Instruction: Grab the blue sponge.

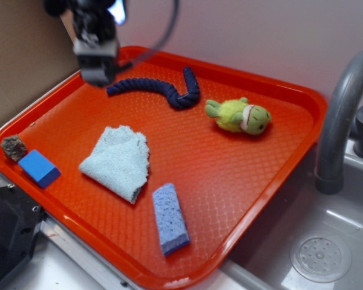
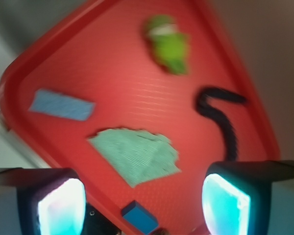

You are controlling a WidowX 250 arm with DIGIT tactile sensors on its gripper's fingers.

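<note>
An orange tray [image 1: 272, 157] is seen beside a grey sink [image 1: 327, 241] and its curved faucet [image 1: 339, 121], with the blue sponge [image 1: 169, 217] laid flat near the tray's front edge, just beside the corner of a pale aqua folded cloth [image 1: 118, 160] and apart from everything else. The end effector [image 1: 97, 57] is held high above the tray's far left corner, well apart from the sponge; in the wrist view its two fingers [image 2: 61, 203] are shown spread wide with nothing between them, so it is released. A dark blue rope [image 1: 160, 87] is curled along the tray's back edge, just beside the end effector in the exterior view. A green plush frog [image 1: 239, 116] is lying on its side toward the back right. At the tray's left edge a smooth bright-blue block [image 1: 39, 168] is set touching a small dark, rough lump [image 1: 14, 148]. The wrist view is blurred, though the sponge [image 2: 62, 105], cloth [image 2: 137, 154], frog [image 2: 167, 43] and rope [image 2: 220, 115] can all be made out
</note>
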